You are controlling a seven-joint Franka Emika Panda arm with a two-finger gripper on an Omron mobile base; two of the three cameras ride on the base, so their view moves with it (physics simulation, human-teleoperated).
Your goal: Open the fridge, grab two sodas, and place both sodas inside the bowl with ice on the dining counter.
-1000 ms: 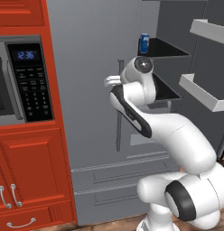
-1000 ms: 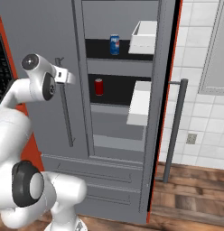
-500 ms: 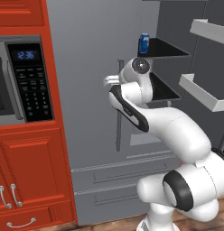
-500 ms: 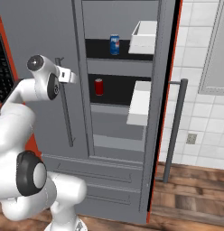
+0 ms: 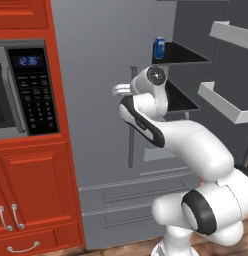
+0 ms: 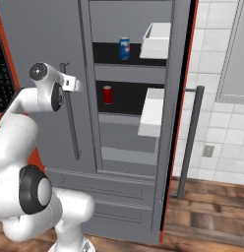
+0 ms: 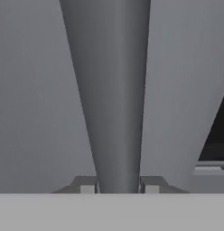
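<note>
Handle [image 7: 114, 90] of the fridge's [image 6: 40, 44] still-closed left door runs straight up and down between the gripper [image 7: 118, 186] fingertips, which are clamped on the bar near its upper end. The arm reaches forward from the base with the hand level at the door face. The right door already stands wide, so the blue soda [image 6: 124, 48] on the upper shelf and the red soda [image 6: 107, 94] on the shelf below sit off to the hand's right, well apart from it.
</note>
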